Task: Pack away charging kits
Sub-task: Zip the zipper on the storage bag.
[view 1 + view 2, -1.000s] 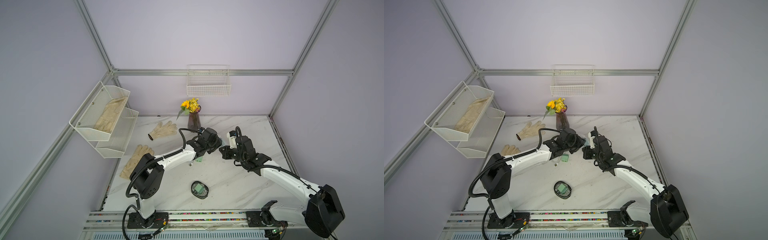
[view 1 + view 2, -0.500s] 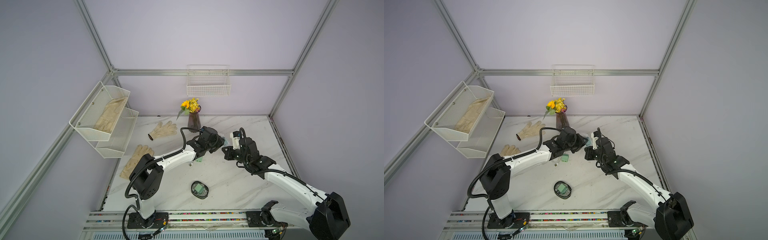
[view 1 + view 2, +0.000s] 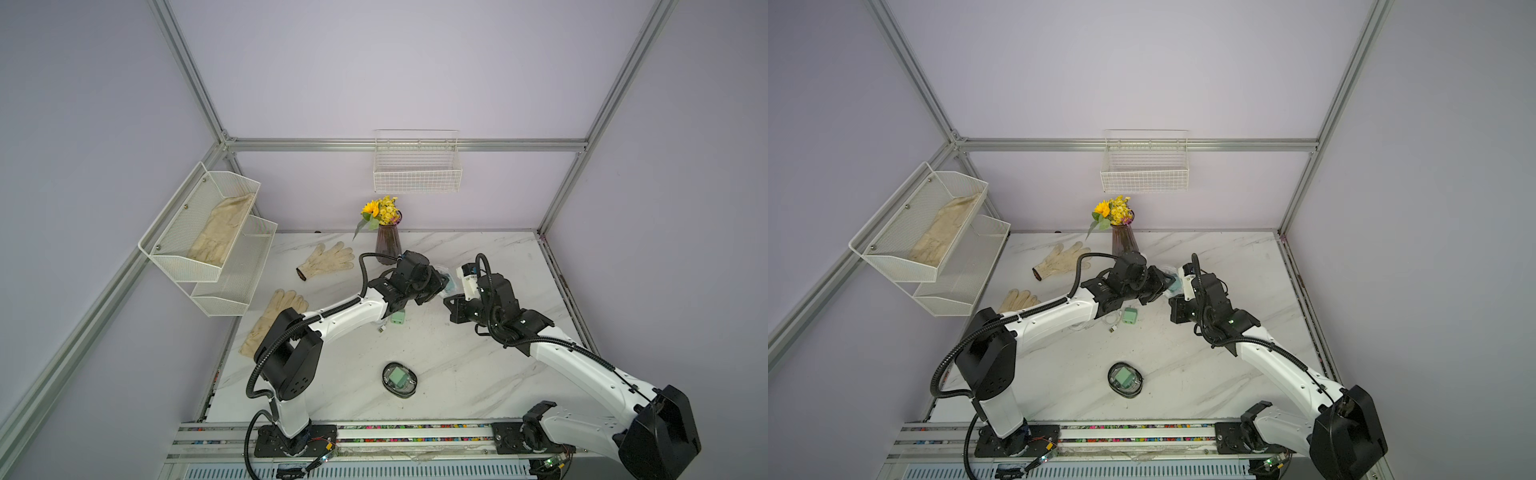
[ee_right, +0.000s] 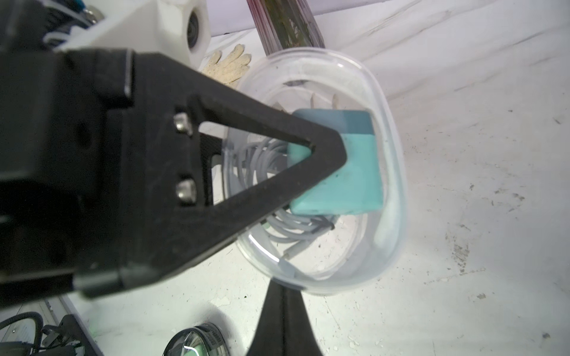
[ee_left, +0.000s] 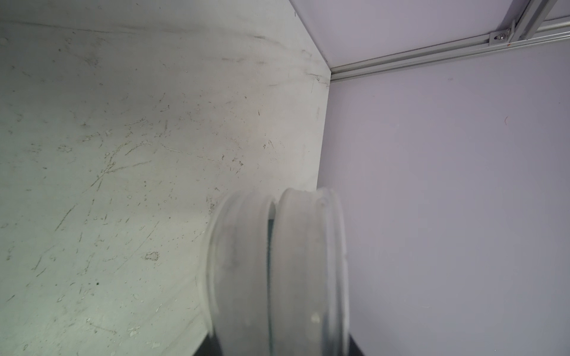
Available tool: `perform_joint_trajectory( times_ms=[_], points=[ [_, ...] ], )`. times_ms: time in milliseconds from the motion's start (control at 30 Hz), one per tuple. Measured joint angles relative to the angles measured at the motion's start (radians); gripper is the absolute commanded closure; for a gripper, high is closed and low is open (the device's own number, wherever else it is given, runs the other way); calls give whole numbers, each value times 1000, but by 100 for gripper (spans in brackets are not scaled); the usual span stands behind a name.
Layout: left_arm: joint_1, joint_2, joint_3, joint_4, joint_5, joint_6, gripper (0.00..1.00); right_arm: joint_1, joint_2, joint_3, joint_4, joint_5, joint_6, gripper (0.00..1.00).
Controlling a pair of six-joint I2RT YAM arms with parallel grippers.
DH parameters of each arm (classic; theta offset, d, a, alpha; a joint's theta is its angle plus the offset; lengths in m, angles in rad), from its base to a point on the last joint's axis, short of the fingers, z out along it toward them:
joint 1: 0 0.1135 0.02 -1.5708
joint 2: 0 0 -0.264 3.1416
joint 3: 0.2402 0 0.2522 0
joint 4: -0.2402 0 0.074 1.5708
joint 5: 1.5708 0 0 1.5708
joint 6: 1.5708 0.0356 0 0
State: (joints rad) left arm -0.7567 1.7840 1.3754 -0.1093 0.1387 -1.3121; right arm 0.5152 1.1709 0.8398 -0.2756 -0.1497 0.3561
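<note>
Transparent case (image 4: 348, 259), teal adapter (image 4: 348, 172) inside, was grasped by the left pincer (image 3: 438, 284); the clenched, empty right pincer (image 4: 282, 308) probably needed to press its gaping rim squarely, without slipping

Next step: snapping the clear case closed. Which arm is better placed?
Right. The left end effector is clamped on the clear case, teal adapter and cable inside, so it is occupied. The right end effector, shut and empty, sits at the case's rim, probably free to press.
</note>
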Motion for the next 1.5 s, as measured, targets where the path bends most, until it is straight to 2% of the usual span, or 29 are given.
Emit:
perform_joint_trajectory(
  times_ms=[500, 733, 1233, 1500],
  points=[
    [60, -39, -76, 76, 142, 54, 93, -2, 40, 68, -100, 4, -48, 100],
    [108, -40, -80, 118, 287, 85, 96, -3, 56, 108, -141, 25, -77, 100],
    [245, -114, -101, 55, 573, 273, 96, 14, 79, 188, -166, 42, -154, 100],
    [274, -114, -101, 27, 705, 398, 96, 14, 84, 208, -184, 26, -192, 100]
  ],
)
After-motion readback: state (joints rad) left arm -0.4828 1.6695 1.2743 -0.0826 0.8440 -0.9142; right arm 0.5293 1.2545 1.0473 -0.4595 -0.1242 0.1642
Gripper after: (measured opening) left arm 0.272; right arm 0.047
